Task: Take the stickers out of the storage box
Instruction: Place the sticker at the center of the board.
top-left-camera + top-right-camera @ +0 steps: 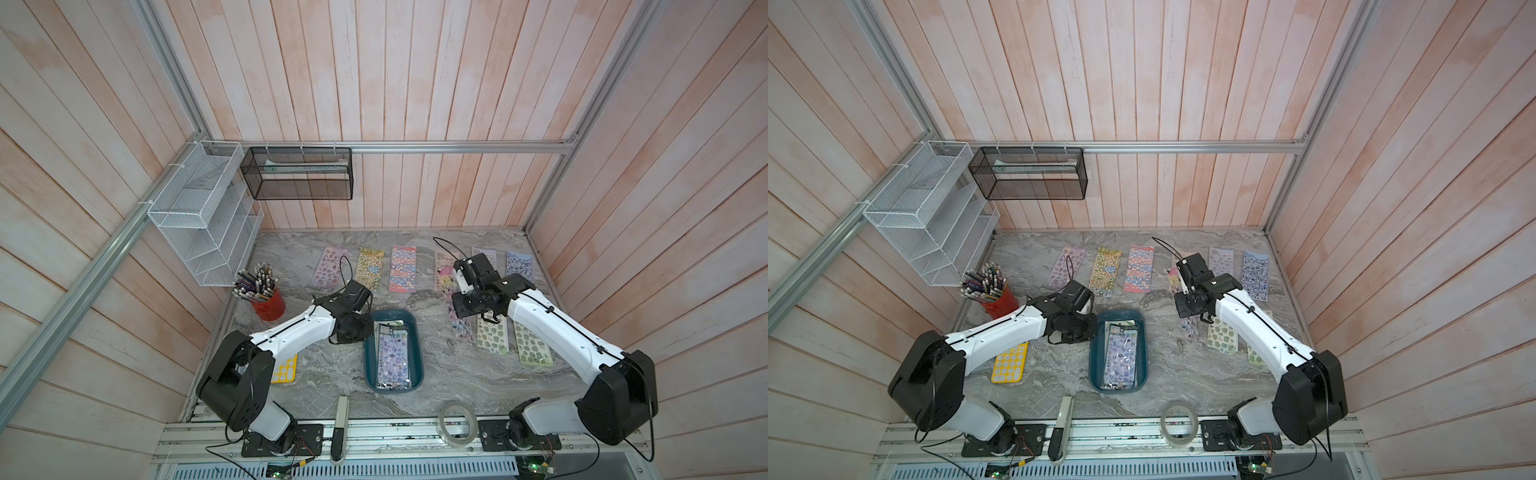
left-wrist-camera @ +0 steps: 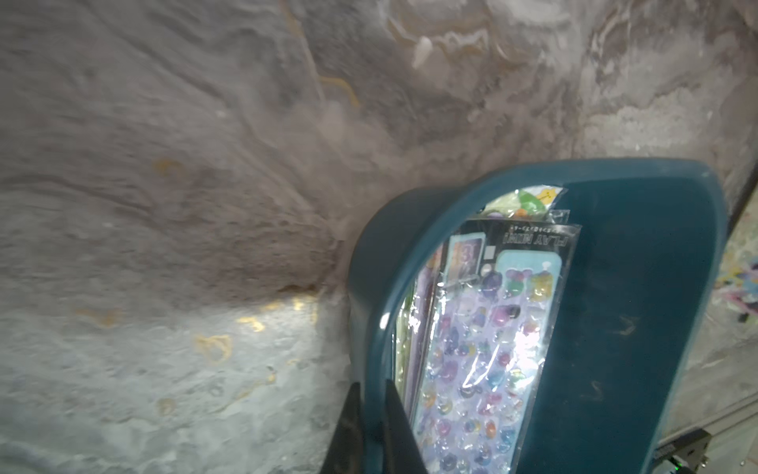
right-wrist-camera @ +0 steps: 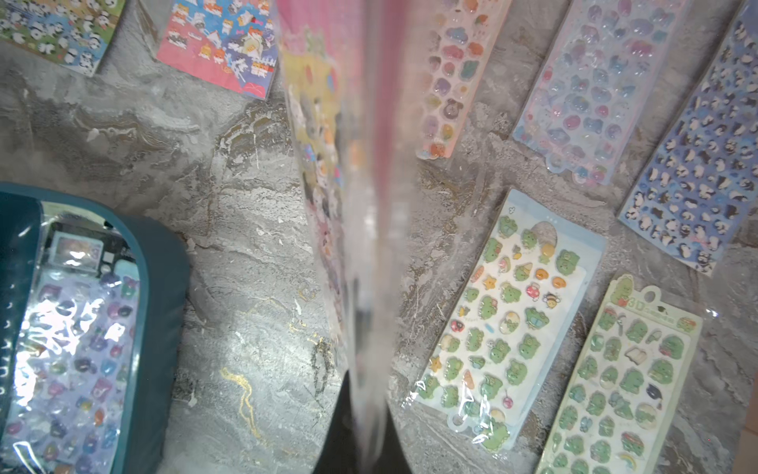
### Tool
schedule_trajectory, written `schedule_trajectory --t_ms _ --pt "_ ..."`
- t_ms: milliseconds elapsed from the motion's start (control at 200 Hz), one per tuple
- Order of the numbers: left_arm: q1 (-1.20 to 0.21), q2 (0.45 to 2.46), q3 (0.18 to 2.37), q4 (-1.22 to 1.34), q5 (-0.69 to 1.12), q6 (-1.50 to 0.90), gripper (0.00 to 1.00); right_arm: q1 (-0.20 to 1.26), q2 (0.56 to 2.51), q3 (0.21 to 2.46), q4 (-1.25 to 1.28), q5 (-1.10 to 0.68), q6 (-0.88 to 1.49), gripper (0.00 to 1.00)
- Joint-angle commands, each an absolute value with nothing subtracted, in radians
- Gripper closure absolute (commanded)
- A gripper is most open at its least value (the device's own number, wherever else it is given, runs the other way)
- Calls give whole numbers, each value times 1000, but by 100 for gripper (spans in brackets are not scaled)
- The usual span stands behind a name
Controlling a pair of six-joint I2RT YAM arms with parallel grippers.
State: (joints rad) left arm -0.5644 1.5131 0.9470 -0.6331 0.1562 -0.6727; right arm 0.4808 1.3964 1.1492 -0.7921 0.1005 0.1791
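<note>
On marble tabletop [image 1: 457, 374], left gripper [image 2: 374, 431] clamps storage box [image 2: 615, 328].

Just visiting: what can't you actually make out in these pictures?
Stickers under the top purple sheet in the storage box: covered, uncountable in every view.
Left gripper: hidden beneath its wrist in both top views; the left wrist view alone shows it pinching the box wall.
Held sticker sheet in the right gripper: blurred, too near the right wrist lens.
Yellow stencil: partly under the left arm in a top view.
</note>
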Motion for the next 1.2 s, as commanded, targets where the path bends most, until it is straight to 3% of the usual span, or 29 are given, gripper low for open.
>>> schedule_trajectory --t_ms 0,365,720,1110,1195 --pt "-509 1449 916 -634 144 -633 97 479 1421 1125 -768 34 185 100" --pt "-462 1428 882 -619 197 -588 100 479 1447 1052 -674 -342 206 100" --pt "-472 1427 851 -576 293 -548 100 378 1511 912 -625 -429 220 100" --pt "-505 1471 859 -515 308 -581 100 344 1661 946 -607 -150 253 100" --pt "-504 1474 859 -509 308 -580 100 345 1686 951 -607 -103 255 88"
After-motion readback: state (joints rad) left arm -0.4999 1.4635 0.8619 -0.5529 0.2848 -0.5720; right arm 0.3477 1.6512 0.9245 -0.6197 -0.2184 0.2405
